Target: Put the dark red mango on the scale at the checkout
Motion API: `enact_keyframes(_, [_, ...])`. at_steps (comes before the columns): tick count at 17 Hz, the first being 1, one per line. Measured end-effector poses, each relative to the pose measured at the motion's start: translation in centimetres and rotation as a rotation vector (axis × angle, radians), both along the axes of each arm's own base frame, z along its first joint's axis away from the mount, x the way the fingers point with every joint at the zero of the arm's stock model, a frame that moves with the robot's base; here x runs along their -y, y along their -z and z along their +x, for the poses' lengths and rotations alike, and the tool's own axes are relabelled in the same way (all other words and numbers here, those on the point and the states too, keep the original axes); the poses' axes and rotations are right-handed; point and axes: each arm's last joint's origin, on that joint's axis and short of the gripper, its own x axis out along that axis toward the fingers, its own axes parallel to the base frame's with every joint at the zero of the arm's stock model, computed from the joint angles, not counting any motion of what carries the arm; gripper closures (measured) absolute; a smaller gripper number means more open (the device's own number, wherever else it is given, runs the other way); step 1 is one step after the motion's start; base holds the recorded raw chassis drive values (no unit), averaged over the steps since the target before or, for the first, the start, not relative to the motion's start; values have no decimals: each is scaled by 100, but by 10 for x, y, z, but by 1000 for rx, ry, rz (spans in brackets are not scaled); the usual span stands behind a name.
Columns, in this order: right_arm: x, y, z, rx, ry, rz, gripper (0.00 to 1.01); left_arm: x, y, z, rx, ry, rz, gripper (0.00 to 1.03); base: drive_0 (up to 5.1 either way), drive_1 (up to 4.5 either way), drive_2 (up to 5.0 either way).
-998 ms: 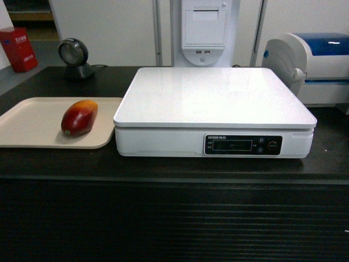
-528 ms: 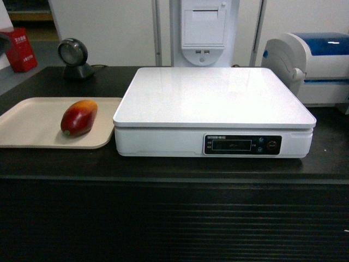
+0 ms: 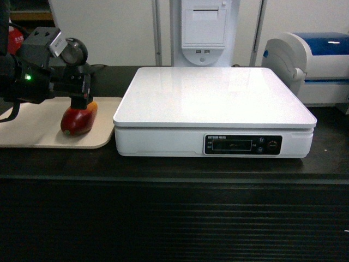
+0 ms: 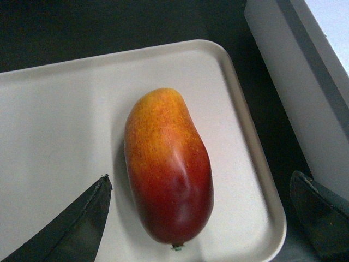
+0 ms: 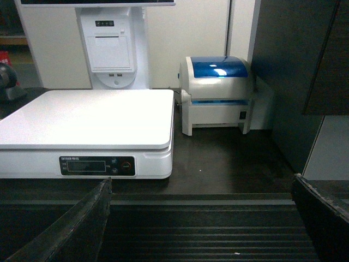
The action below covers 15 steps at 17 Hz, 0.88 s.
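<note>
The dark red mango [image 3: 76, 121] lies on a beige tray [image 3: 32, 123] at the left of the black checkout counter [image 3: 163, 218]. My left gripper [image 3: 82, 101] hangs just above it, open. In the left wrist view the mango [image 4: 169, 169] lies lengthwise between the two spread fingers, stem end toward the camera, with my left gripper [image 4: 200, 177] not touching it. The white scale [image 3: 212, 95] stands right of the tray with nothing on its plate. My right gripper [image 5: 202, 179] is open and holds nothing, in front of the counter's ribbed panel [image 5: 218, 229], with the scale [image 5: 87, 117] to its left.
A white-and-blue printer [image 3: 316, 65] stands at the back right of the counter. A white terminal [image 3: 204, 30] rises behind the scale. A round black scanner [image 3: 76, 52] sits behind the tray, partly hidden by my left arm. The tray's rim [image 4: 245, 125] lies close to the scale's side.
My left arm has come in from the left and now hangs over the mango; a second ago it was out of the head view. The mango and scale have not moved.
</note>
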Motion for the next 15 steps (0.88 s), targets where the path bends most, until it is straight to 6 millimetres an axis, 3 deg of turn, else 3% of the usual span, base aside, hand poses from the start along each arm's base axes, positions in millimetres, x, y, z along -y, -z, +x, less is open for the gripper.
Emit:
enact_keyframes(4, [0, 0, 0, 0, 0, 0, 3, 2, -2, 21, -40, 22, -29, 5, 0, 0, 0])
enact_keyframes(15, [0, 0, 0, 0, 0, 0, 3, -10, 32, 48, -155, -19, -37, 5, 0, 0, 0])
